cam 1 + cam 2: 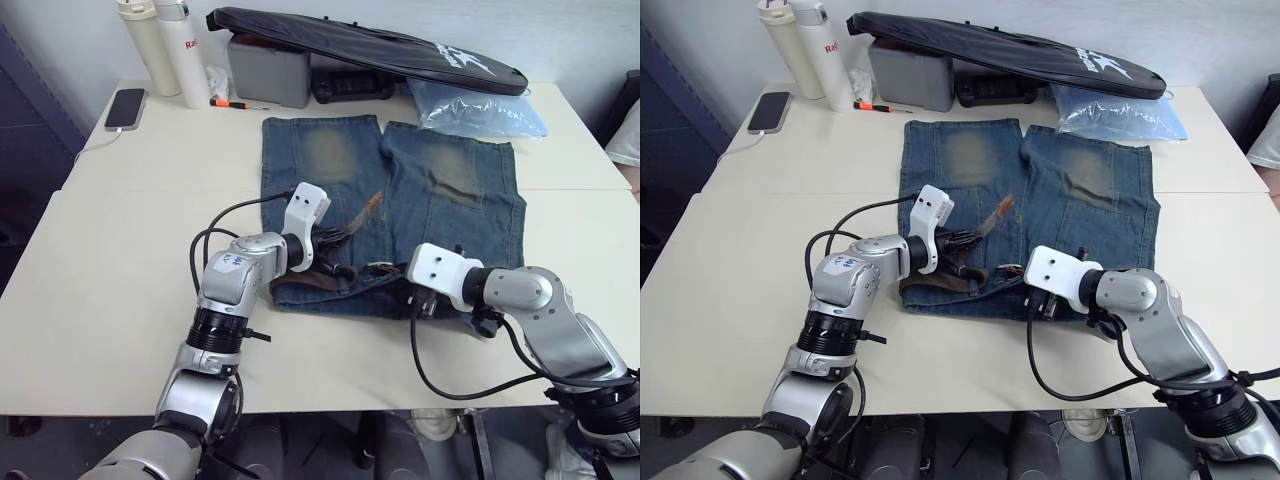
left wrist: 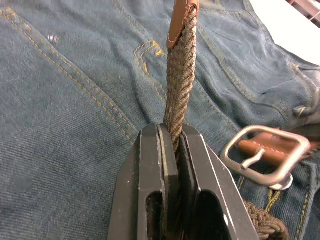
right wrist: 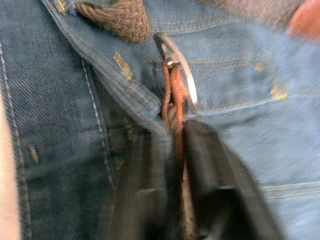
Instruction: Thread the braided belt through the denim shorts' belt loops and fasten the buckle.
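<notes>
The denim shorts (image 1: 400, 190) lie flat on the cream table (image 1: 110, 300), waistband nearest me. The braided belt (image 1: 310, 288) lies bunched along the waistband's left part. Its tan-tipped free end (image 1: 372, 203) rises over the left leg. My left gripper (image 2: 170, 132) is shut on that braid just below the tip. The silver buckle (image 2: 254, 158) lies on the denim beside it. My right gripper (image 3: 177, 145) is shut on the brown leather tab behind the buckle (image 3: 186, 80). Whether the belt passes through the belt loops cannot be told.
Along the table's far edge stand two white bottles (image 1: 170, 45), a phone (image 1: 125, 107), an orange-handled tool (image 1: 228, 103), a grey box (image 1: 268, 72), a long black bag (image 1: 360, 45) and a clear plastic bag (image 1: 475, 108).
</notes>
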Controlling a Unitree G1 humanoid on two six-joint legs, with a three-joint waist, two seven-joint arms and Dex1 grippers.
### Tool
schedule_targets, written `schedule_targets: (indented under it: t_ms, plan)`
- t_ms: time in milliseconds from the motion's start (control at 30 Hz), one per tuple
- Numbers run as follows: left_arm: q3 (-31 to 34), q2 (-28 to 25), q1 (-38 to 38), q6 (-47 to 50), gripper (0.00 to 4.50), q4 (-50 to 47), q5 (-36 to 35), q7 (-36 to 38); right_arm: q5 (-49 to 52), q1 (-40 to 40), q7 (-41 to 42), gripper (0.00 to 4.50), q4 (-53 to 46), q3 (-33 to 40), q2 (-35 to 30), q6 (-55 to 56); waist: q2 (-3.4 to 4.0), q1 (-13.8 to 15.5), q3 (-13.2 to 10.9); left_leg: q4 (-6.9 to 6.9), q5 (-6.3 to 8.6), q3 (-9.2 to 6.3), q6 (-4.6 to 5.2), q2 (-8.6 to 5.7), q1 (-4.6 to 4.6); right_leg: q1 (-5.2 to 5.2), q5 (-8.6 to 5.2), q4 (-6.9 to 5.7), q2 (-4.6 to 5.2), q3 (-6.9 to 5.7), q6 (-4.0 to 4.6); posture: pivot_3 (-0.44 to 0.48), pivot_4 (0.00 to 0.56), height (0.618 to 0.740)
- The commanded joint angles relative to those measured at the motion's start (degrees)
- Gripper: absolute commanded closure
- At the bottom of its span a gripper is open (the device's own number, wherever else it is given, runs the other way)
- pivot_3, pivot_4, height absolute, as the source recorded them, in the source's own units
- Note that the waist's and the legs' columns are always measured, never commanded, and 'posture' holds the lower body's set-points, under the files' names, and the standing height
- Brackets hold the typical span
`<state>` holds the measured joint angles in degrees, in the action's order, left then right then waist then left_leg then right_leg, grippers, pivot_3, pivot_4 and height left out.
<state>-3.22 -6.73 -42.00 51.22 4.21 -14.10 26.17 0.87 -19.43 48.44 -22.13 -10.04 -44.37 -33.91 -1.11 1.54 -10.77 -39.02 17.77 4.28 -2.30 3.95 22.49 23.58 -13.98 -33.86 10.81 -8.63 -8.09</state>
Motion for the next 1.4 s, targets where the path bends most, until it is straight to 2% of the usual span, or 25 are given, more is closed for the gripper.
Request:
schedule_targets:
  t_ms: [33, 233, 367, 500, 700, 833, 933, 1033, 1100, 1167, 1200, 1233, 1367, 1400]
  plan:
    - [1.82, 0.4, 1.19, -3.79, 4.5, -2.92, -1.72, 0.02, 3.97, 1.47, -2.79, 4.45, 2.22, 5.18, 3.5, -7.18, 0.0, -0.03, 0.0, 0.0, 0.0, -0.01, 0.0, 0.0, -0.01, -0.02, 0.0, 0.01, 0.0, -0.01, 0.0, 0.0, 0.15, 0.74]
    - [-0.68, -2.75, 3.97, -2.13, 4.5, -6.55, -2.61, 2.68, 9.58, 0.15, -7.74, 4.45, 2.06, 10.14, 10.09, -17.53, 0.05, -0.17, 0.03, 0.0, 0.0, -0.01, 0.0, 0.0, -0.1, -0.08, 0.01, -0.04, 0.0, 0.0, 0.02, 0.0, 0.15, 0.74]
    - [-8.61, -9.07, 6.19, 0.16, 4.5, -11.31, -2.62, 9.96, 11.87, -0.79, -12.23, 4.45, 1.54, 12.8, 14.05, -23.13, 0.06, -0.21, 0.04, 0.0, 0.0, -0.02, 0.01, 0.0, -0.1, -0.07, 0.01, -0.06, 0.0, 0.02, 0.03, 0.0, 0.15, 0.74]
    - [-12.66, -12.39, 6.06, 0.92, 4.5, -12.62, -2.27, 13.0, 12.85, -1.04, -15.59, 4.45, 0.54, 13.54, 16.17, -26.0, 0.12, -0.23, 0.09, 0.01, 0.01, -0.01, 0.01, 0.01, -0.12, -0.06, 0.01, -0.09, 0.0, 0.03, 0.05, 0.0, 0.15, 0.74]
    - [-14.53, -13.6, 4.57, 1.45, 4.5, -12.32, -1.73, 13.96, 13.89, -0.97, -20.17, 4.45, -0.74, 15.13, 18.7, -28.93, 0.12, -0.27, 0.09, 0.0, 0.02, -0.01, 0.04, 0.01, -0.14, -0.07, 0.01, -0.12, 0.0, 0.04, 0.06, 0.0, 0.15, 0.74]
    - [-12.91, -13.27, 3.99, 1.42, 4.5, -11.53, -1.79, 12.57, 14.67, -1.31, -22.77, 4.45, -0.85, 16.83, 20.25, -30.01, 0.13, -0.27, 0.09, 0.0, 0.02, -0.01, 0.04, 0.01, -0.14, -0.07, 0.01, -0.13, 0.0, 0.05, 0.06, 0.0, 0.15, 0.74]
    - [-9.66, -11.99, 2.93, 0.78, 4.5, -9.6, -1.88, 10.25, 12.93, -0.65, -19.7, 4.45, -2.29, 11.2, 15.46, -25.35, 0.13, -0.23, 0.09, -0.01, 0.03, -0.01, 0.06, 0.01, -0.13, -0.07, 0.01, -0.13, 0.0, 0.05, 0.06, 0.0, 0.15, 0.74]
    - [-6.59, -10.38, 1.59, -1.06, 4.5, -7.65, -1.53, 7.6, 9.89, -0.52, -13.6, 4.45, -4.74, 2.62, 7.1, -17.76, 0.13, -0.23, 0.09, -0.01, 0.07, -0.01, 0.11, 0.01, -0.11, -0.05, 0.01, -0.11, 0.0, 0.06, 0.06, 0.0, 0.15, 0.74]
    - [-5.05, -9.39, 0.94, -1.96, 4.5, -6.8, -1.57, 6.27, 8.9, -0.87, -11.01, 4.45, -5.53, -0.51, 3.49, -14.69, 0.12, -0.23, 0.09, 0.03, 0.07, 0.0, 0.13, 0.01, -0.09, -0.02, 0.01, -0.06, 0.0, 0.05, 0.05, 0.0, 0.15, 0.74]
    - [-3.73, -8.53, 0.4, -2.31, 4.5, -6.36, -2.05, 5.48, 7.18, -1.62, -7.71, 3.45, -6.41, -3.53, -0.29, -10.2, 0.12, -0.25, 0.09, 0.05, 0.07, 0.0, 0.12, 0.01, -0.08, -0.03, 0.01, -0.02, 0.0, 0.04, 0.05, 0.0, 0.15, 0.74]
    - [-3.41, -8.31, 0.27, -2.43, 4.5, -6.27, -2.15, 5.28, 6.61, -1.86, -6.48, 3.17, -6.64, -4.44, -1.47, -8.37, 0.11, -0.25, 0.08, 0.06, 0.07, 0.03, 0.12, 0.01, -0.08, -0.01, 0.02, 0.0, 0.0, 0.05, 0.04, 0.0, 0.15, 0.74]
    - [-3.22, -8.14, 0.26, -2.41, 4.5, -6.36, -2.26, 5.23, 3.81, -2.45, -6.3, 2.6, -6.28, -5.9, -3.28, -5.13, 0.11, -0.26, 0.08, 0.08, 0.07, 0.02, 0.12, 0.01, -0.08, -0.02, 0.02, 0.02, 0.0, 0.04, 0.04, 0.0, 0.15, 0.74]
    - [-3.22, -7.87, 0.84, -2.05, 4.5, -7.12, -2.49, 5.41, -1.33, -4.62, -6.75, 0.8, -4.59, -7.49, -5.26, -1.14, 0.11, -0.28, 0.08, 0.06, 0.07, 0.08, 0.12, 0.01, -0.08, 0.01, 0.02, 0.01, 0.0, 0.06, 0.03, 0.0, 0.15, 0.74]
    - [-3.32, -7.86, 1.0, -1.95, 4.5, -7.32, -2.56, 5.53, -1.73, -5.02, -6.65, 0.8, -4.3, -7.4, -5.17, -1.03, 0.11, -0.26, 0.08, 0.06, 0.07, 0.07, 0.12, 0.01, -0.08, 0.01, 0.02, 0.01, 0.0, 0.06, 0.03, 0.0, 0.15, 0.74]
